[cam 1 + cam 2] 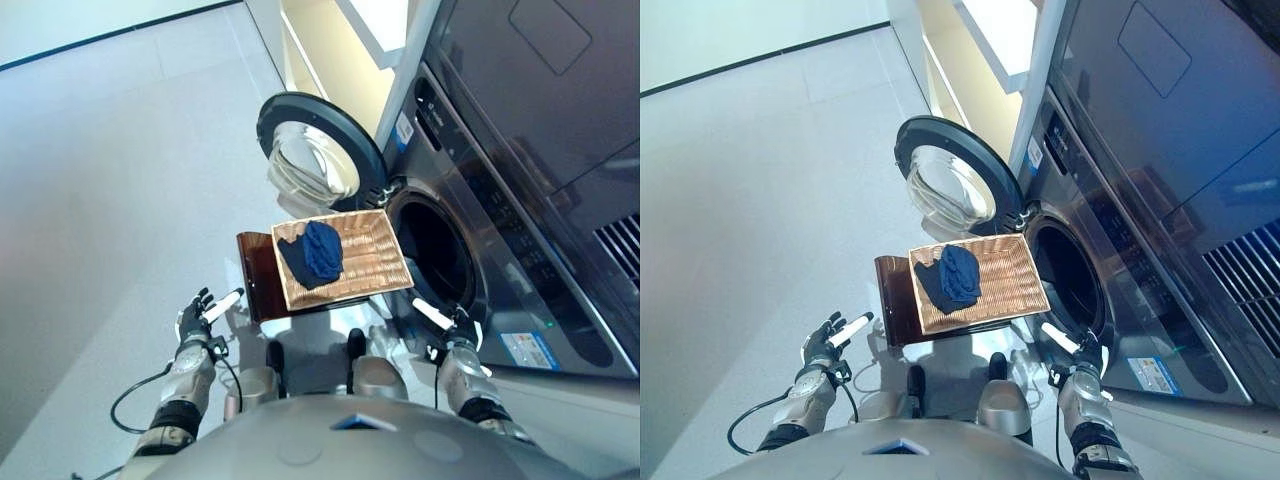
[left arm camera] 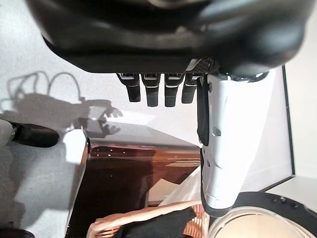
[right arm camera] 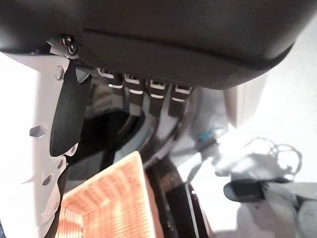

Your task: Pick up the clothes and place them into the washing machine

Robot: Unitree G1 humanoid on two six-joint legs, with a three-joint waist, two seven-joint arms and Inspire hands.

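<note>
the clothes (image 1: 312, 253) are lying in a loose dark blue heap inside the basket (image 1: 375, 262), crowding its end away from the washer (image 1: 520, 250) and leaving the rest of the woven floor bare. the basket is sitting on a brown stool (image 1: 258, 275), with the washer's drum opening (image 1: 435, 250) gaping just beside the basket's other end and the round door (image 1: 315, 150) swinging wide beyond the basket.

the heap is looking soft, limp and light, so it is probably going to sag and trail once lifted, and a fold could snag on the basket's rim. the raised middle of the bundle, where the folds are bunching highest, seems the best spot to grip, gathering several layers at once so nothing is left dangling. nothing about it looks fragile or slippery.

counting: one basket, one stool, one washer with one door. the blue heap is reading as one bundle; whether it is one garment or more, i cannot tell.

the left hand (image 1: 197, 318) is hovering on the side of the stool away from the washer, fingers straight and relaxed, gripping nothing. the right hand (image 1: 452, 328) is hanging just below the drum opening, near the basket's closer corner, fingers likewise loose and empty. neither is touching the clothes.
</note>
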